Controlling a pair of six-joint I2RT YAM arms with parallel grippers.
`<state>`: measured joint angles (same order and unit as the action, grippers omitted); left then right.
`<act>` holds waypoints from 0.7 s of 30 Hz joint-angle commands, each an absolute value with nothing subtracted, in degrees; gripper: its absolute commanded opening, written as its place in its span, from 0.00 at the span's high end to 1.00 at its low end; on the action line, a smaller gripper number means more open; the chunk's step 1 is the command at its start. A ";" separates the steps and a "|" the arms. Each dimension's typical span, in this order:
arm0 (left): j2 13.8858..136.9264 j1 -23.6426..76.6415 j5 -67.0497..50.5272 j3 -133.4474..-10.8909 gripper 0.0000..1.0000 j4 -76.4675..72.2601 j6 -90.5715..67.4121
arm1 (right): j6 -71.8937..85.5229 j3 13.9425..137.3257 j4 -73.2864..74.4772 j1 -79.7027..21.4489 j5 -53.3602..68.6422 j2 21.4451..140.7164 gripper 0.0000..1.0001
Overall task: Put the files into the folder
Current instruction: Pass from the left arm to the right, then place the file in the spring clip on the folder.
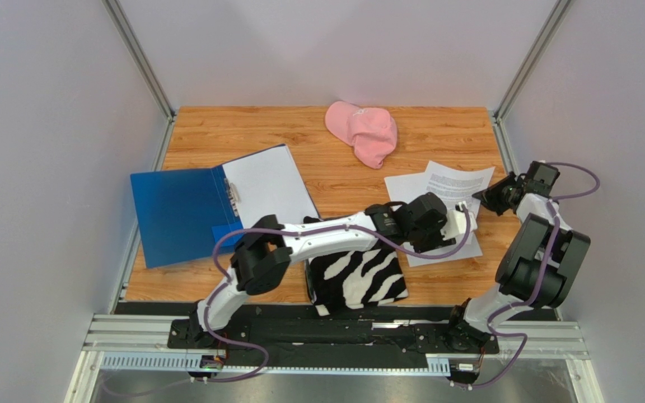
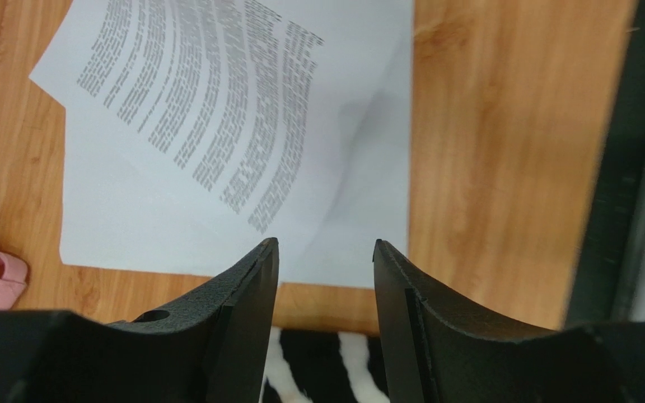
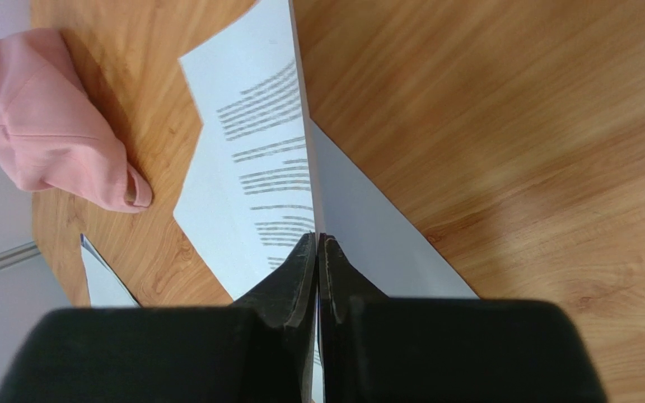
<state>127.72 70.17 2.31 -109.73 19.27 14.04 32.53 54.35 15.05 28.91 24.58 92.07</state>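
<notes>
Files (image 3: pixel 267 151) edge pinched btwn R jaws.

White-and-black arms (image 1: pixel 326 238), looping purple cables (image 1: pixel 215 252)

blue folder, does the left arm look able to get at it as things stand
Probably yes: the left gripper is open and empty over the files, and the folder lies open on that arm's own side, nothing tall between.
</notes>
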 commanded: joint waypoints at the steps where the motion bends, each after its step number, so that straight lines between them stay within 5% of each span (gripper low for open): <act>1: 110.33 68.39 -10.79 -104.78 0.43 22.76 2.39 | 28.04 61.16 17.13 28.04 24.26 83.87 0.94; 8: 87.39 57.76 -14.86 -91.86 0.34 26.53 -11.86 | 20.66 73.03 25.22 19.97 22.59 78.23 0.96; 21: 50.90 34.63 5.69 -76.03 0.32 46.21 -16.88 | 19.15 95.70 23.12 -14.90 21.18 89.71 0.97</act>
<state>55.31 37.43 -1.74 -77.97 38.59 -15.38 19.59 89.01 24.27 -6.74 21.67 84.33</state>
